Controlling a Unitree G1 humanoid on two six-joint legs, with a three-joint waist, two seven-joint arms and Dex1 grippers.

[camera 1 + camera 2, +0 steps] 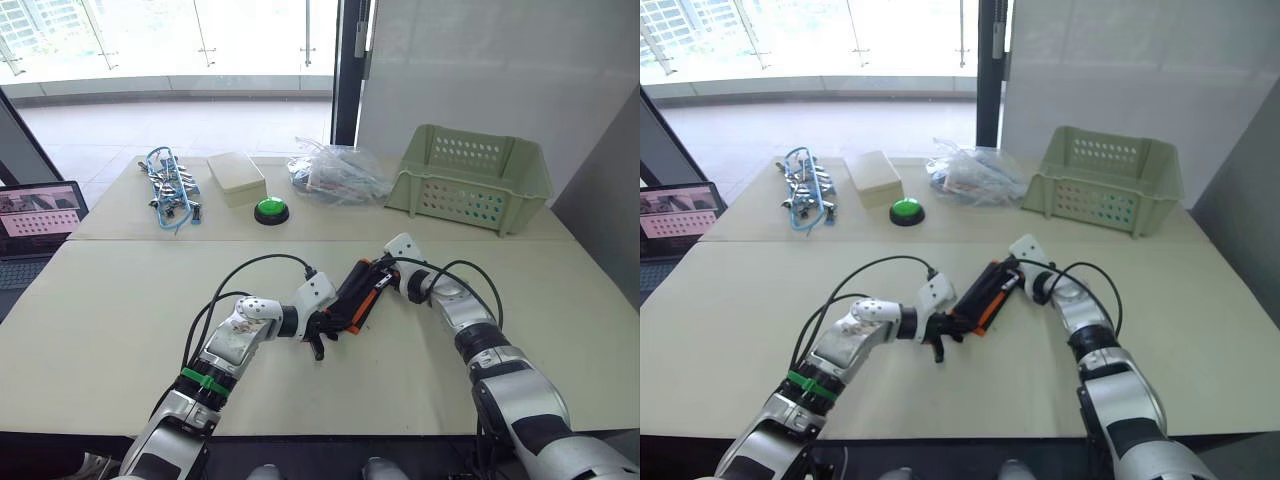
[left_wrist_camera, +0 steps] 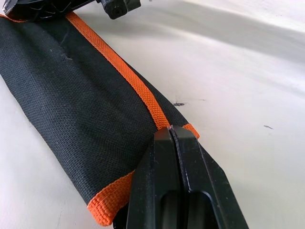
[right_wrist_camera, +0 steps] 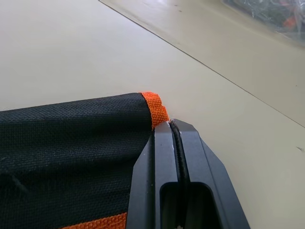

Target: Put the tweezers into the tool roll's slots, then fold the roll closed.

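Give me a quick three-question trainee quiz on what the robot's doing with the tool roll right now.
1. True or false: the tool roll lies spread open flat on the table.
2. Which gripper pinches an orange-edged end of the roll? A) the left gripper alone B) the right gripper alone C) both
3. Fill in: the green button sits between the beige box and the clear plastic ____.

Key
1. False: it is folded over into a narrow strip.
2. C: each gripper's fingers are shut on one end.
3. bag
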